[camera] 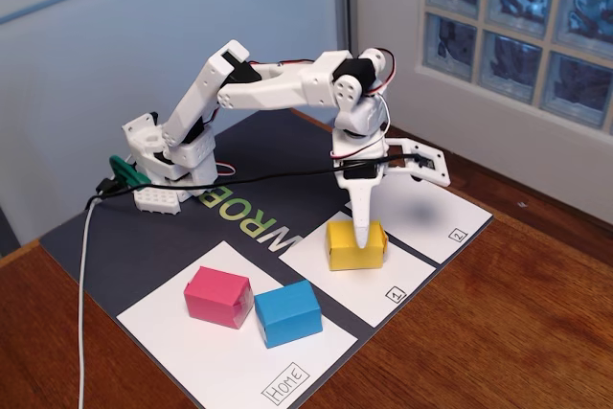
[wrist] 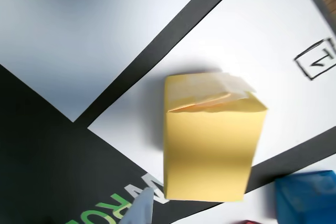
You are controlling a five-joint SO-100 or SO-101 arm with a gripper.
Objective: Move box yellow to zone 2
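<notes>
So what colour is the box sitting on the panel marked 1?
Yellow; the box shows best in the wrist view.

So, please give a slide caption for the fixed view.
Gripper at the yellow box on panel 1; zone 2 empty.

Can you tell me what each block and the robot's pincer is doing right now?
Yellow box: sitting on the panel marked 1, not lifted.
Pincer: open, one finger down at the yellow box, the other swung out to the side.
Pink block: resting on the Home panel.
Blue block: resting on the Home panel, right beside the pink one.
Zone 2 panel: nothing on it.
</notes>
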